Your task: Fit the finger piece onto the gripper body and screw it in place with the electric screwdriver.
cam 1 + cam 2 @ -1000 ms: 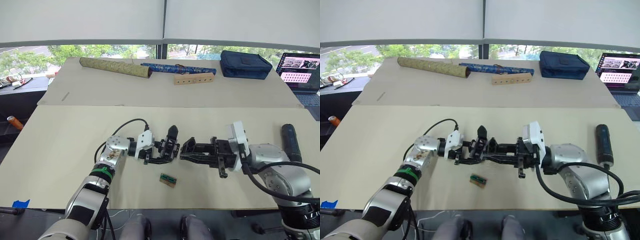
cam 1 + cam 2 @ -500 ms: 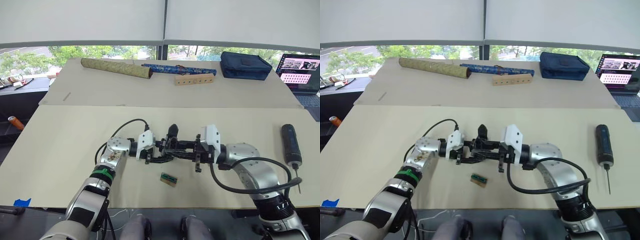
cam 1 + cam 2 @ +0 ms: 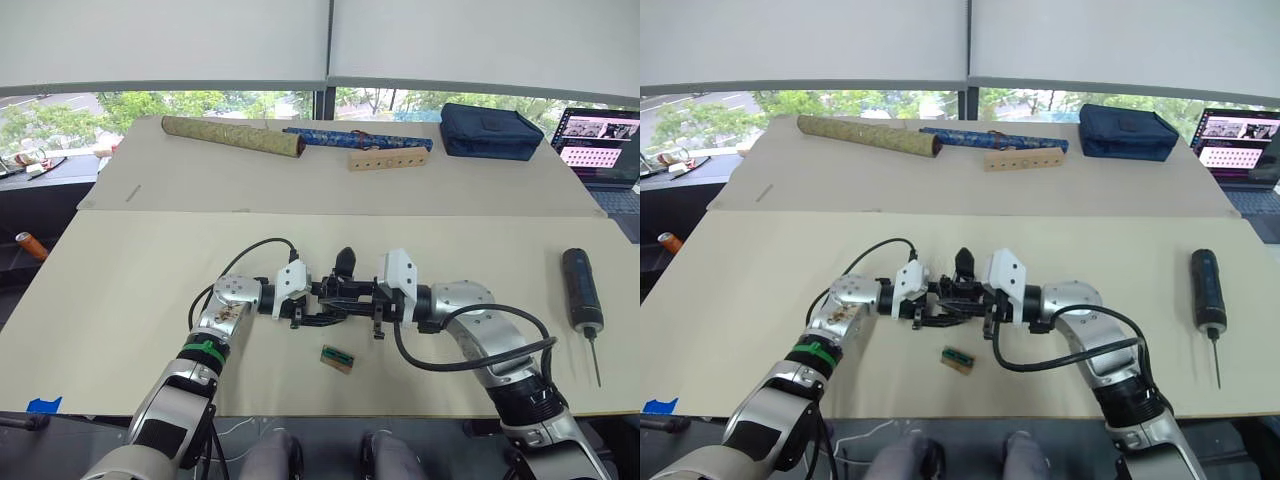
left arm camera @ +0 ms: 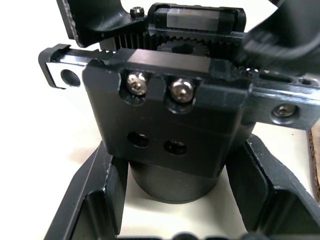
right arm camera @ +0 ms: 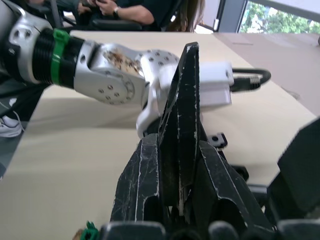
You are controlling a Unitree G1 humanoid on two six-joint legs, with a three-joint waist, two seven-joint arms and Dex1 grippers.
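Both arms meet over the gripper body at the middle of the near table

The left gripper (image 3: 318, 302) reaches in from the left and the right gripper (image 3: 352, 298) from the right, with the gripper body (image 3: 338, 292) between them and the finger piece (image 5: 181, 125) between the right gripper's fingers. A small block (image 3: 336, 360) lies just in front of them. The screwdriver (image 3: 580, 292) lies well to the right. Behind, on the far table (image 3: 220, 175), lie two rolled tubes (image 3: 232, 135), a wooden strip (image 3: 388, 160) and a bag (image 3: 491, 130); a laptop (image 3: 603, 140) stands at far right.

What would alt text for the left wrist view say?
Close-up of the black gripper body, its toothed rack and two silver screws facing the camera, standing on the table between the left gripper's two black fingers.
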